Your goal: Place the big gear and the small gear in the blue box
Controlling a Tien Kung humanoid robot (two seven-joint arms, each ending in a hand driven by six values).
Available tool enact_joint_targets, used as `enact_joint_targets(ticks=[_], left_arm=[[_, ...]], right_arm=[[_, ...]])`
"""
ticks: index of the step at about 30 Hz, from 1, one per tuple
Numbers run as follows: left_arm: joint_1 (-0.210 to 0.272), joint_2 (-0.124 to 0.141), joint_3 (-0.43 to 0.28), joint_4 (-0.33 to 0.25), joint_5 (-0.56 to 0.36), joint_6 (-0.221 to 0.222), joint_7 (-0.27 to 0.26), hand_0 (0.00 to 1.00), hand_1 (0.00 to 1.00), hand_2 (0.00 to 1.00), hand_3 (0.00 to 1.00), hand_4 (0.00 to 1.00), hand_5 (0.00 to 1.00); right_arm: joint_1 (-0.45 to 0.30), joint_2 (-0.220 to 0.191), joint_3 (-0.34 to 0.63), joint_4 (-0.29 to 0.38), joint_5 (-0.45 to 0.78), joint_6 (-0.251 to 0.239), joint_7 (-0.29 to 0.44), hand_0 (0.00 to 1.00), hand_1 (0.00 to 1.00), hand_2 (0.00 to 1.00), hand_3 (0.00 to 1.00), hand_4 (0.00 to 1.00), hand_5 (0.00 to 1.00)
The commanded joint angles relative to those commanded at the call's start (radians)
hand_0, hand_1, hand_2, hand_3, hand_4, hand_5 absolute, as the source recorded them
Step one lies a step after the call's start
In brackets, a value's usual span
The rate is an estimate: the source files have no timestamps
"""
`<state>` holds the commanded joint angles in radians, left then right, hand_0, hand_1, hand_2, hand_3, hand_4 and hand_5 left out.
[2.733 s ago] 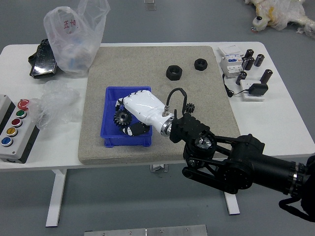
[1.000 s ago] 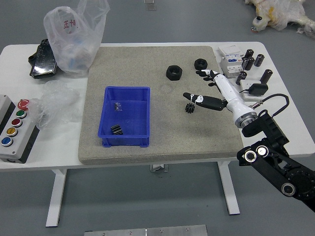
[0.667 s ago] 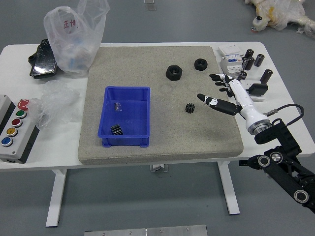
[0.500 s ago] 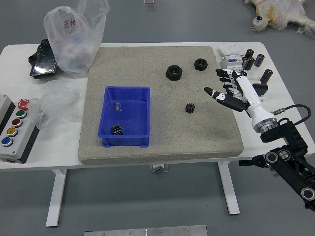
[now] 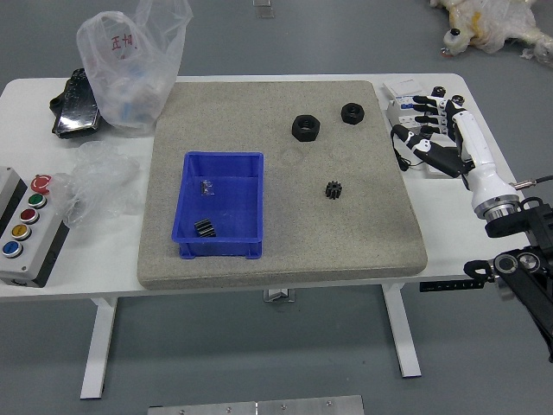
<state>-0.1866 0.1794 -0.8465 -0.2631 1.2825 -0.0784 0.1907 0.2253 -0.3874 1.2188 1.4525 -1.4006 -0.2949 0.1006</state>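
In the head view, the right robot hand (image 5: 469, 140) hung above the white tabletop (image 5: 467, 238), just right of the beige mat's (image 5: 363, 246) edge, fingers (image 5: 427, 119) spread and gripping nothing. The small black toothed gear (image 5: 333, 189) sat on the mat, well apart from the open blue plastic box (image 5: 240, 194), with bare mat between; a ridged black gear (image 5: 205, 227) lay inside, by the box's near-left corner.

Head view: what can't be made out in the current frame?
All in the head view:
- Tooth count of the black gear in the blue box: too small.
- Contents of the plastic bag: blurred by cloudy film.
- Button panel's left end: cut off by left edge.
- Whatever lies under the right hand: hidden by it.
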Motion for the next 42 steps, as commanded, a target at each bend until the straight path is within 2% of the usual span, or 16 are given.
enact_joint_targets(ticks=[9,10,14,15,21,22,42], left_arm=[[-0.002,0.0,0.004,-0.001,-0.005,0.001,-0.001,0.664,0.54,0.413,0.657,0.737,0.387],[-0.003,0.001,0.007,-0.001,-0.008,0.002,-0.003,0.665,0.544,0.518,0.657,0.736,0.385],[-0.007,0.003,0.022,-0.001,-0.025,0.007,-0.01,0.665,0.544,0.518,0.657,0.736,0.385],[-0.007,0.004,0.025,-0.001,-0.029,0.007,-0.011,0.665,0.572,0.584,0.658,0.736,0.384],[-0.008,0.004,0.034,-0.002,-0.04,0.008,-0.012,0.665,0.572,0.584,0.658,0.736,0.384],[-0.009,0.004,0.035,-0.002,-0.041,0.008,-0.012,0.665,0.613,0.662,0.656,0.736,0.385],[-0.009,0.004,0.028,-0.003,-0.038,0.009,-0.009,0.668,0.623,0.629,0.655,0.738,0.387]], right_arm=[[-0.005,-0.001,0.047,0.012,-0.004,0.001,0.012,0.655,0.717,0.761,0.77,0.907,0.505],[-0.007,-0.001,0.05,0.012,-0.001,0.002,0.016,0.653,0.711,0.759,0.77,0.905,0.504],[-0.015,-0.001,0.061,0.01,0.015,0.005,0.026,0.653,0.711,0.759,0.77,0.905,0.504],[-0.016,-0.001,0.063,0.009,0.015,0.005,0.026,0.65,0.71,0.76,0.769,0.903,0.504],[-0.02,0.001,0.075,0.008,0.01,0.004,0.024,0.65,0.71,0.76,0.769,0.903,0.504],[-0.021,0.001,0.077,0.008,0.009,0.004,0.023,0.649,0.708,0.759,0.766,0.903,0.505],[-0.027,-0.001,0.11,0.017,-0.014,0.005,0.019,0.646,0.707,0.757,0.761,0.907,0.507]])
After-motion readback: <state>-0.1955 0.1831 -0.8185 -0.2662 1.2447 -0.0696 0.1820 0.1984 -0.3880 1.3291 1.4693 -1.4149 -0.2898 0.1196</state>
